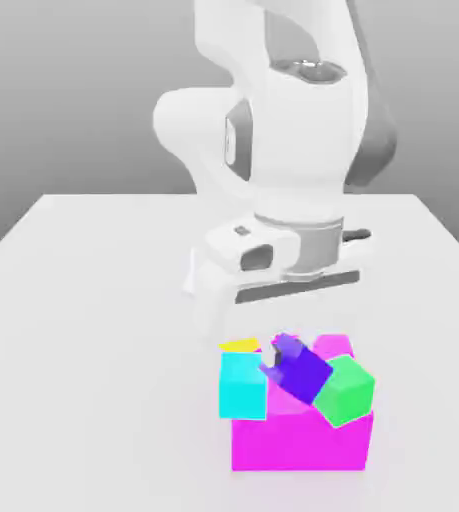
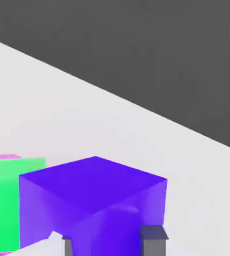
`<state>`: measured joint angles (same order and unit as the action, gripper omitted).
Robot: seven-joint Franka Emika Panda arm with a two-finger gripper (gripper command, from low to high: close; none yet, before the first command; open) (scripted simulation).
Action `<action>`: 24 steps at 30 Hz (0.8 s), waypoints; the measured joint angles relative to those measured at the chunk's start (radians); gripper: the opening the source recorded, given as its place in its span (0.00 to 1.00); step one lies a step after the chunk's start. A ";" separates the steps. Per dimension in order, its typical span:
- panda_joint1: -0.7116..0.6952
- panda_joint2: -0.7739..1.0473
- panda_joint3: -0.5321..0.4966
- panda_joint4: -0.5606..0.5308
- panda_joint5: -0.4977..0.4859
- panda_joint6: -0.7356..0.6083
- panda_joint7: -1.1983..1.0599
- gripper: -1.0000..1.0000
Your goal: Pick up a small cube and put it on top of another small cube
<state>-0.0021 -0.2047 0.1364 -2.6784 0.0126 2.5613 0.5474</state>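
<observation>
The small purple cube [image 1: 305,373] hangs tilted over the top of the big magenta block [image 1: 298,446], between a cyan cube and a green cube. My gripper [image 1: 281,358] reaches down from the arm and is shut on it. In the hand view the purple cube [image 2: 94,192] sits between the two dark fingertips [image 2: 154,241] of my gripper [image 2: 111,245]. A sliver of the small yellow cube [image 1: 240,344] shows just behind the cyan cube, toward the exterior view's left of the purple one.
The cyan cube [image 1: 243,388] and the green cube [image 1: 345,392] crowd the purple cube on either side. The green cube [image 2: 6,200] lies close beside it in the hand view. The white table [image 1: 93,300] spreads out around the magenta block.
</observation>
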 joint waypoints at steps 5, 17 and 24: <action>-0.004 -0.182 -0.019 -0.095 0.060 -0.119 0.038 0.00; -0.063 -0.357 0.000 -0.293 0.101 -0.151 0.169 0.00; -0.065 -0.299 0.007 -0.316 0.106 -0.069 0.169 1.00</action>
<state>-0.0672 -0.5034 0.1438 -2.9941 0.1185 2.4920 0.7164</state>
